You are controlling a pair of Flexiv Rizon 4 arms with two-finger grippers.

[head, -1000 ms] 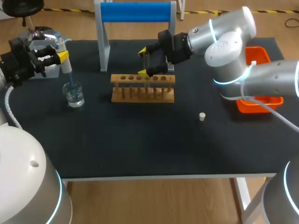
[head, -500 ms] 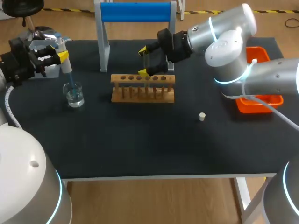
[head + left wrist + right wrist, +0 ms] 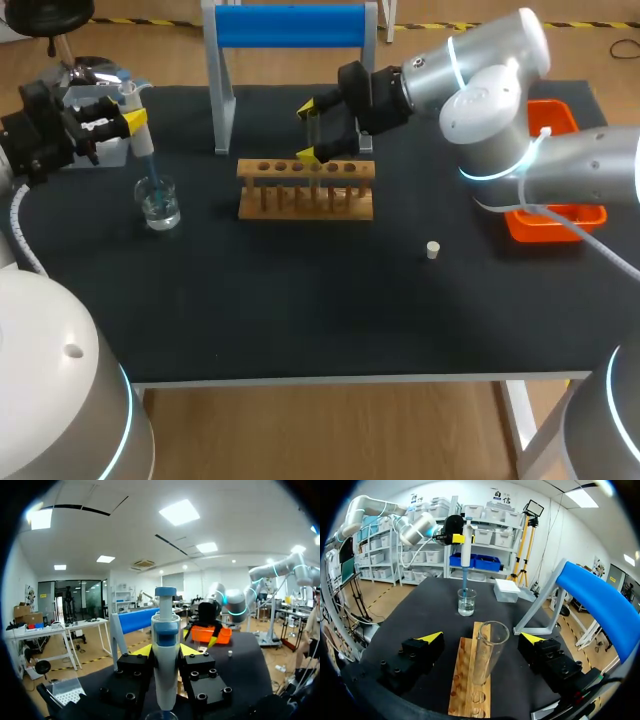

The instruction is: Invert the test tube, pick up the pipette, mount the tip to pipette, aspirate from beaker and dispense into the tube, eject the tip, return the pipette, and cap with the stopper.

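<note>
My left gripper point(image 3: 128, 118) is shut on the white and blue pipette point(image 3: 138, 140) at the table's left. The pipette's blue tip dips into the glass beaker point(image 3: 159, 205) of clear liquid. In the left wrist view the pipette point(image 3: 166, 665) stands upright between my left gripper's point(image 3: 166, 651) fingers. My right gripper point(image 3: 318, 130) is open above the wooden rack point(image 3: 305, 190). The glass test tube point(image 3: 487, 652) stands mouth-up in the rack point(image 3: 465, 680) between my right gripper's point(image 3: 481, 638) spread fingers, touching neither. A small white stopper point(image 3: 432, 250) lies on the black mat, right of the rack.
A blue-topped stand point(image 3: 290, 25) rises behind the rack. An orange bin point(image 3: 575, 215) sits at the right edge under my right arm. A white tip box point(image 3: 509, 590) lies behind the beaker point(image 3: 466, 601), near the left rear corner.
</note>
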